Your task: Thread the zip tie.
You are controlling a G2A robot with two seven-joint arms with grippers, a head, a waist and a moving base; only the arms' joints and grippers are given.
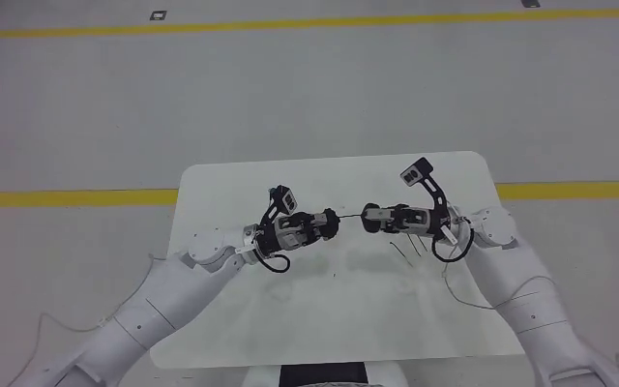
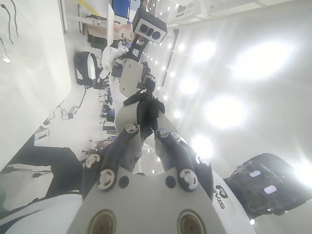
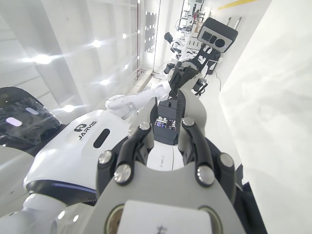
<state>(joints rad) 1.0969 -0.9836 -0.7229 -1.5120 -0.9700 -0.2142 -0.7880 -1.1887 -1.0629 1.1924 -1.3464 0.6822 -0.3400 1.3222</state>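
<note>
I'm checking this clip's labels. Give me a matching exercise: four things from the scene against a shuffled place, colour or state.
Things:
1. zip tie
2. spare ties
3. left gripper
4. table

Descriptions:
A. white, with rounded corners
B. shut on one end of a thin black strip
C. lying loose on the table
D. held in the air, running across to the right gripper

Pairs: 1-D, 2-C, 3-B, 4-A

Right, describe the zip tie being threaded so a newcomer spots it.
On the white table, find the left gripper and right gripper facing each other over its middle. The zip tie is the thin dark strand bridging the gap between them; the spare ties lie flat by the right arm.
</note>
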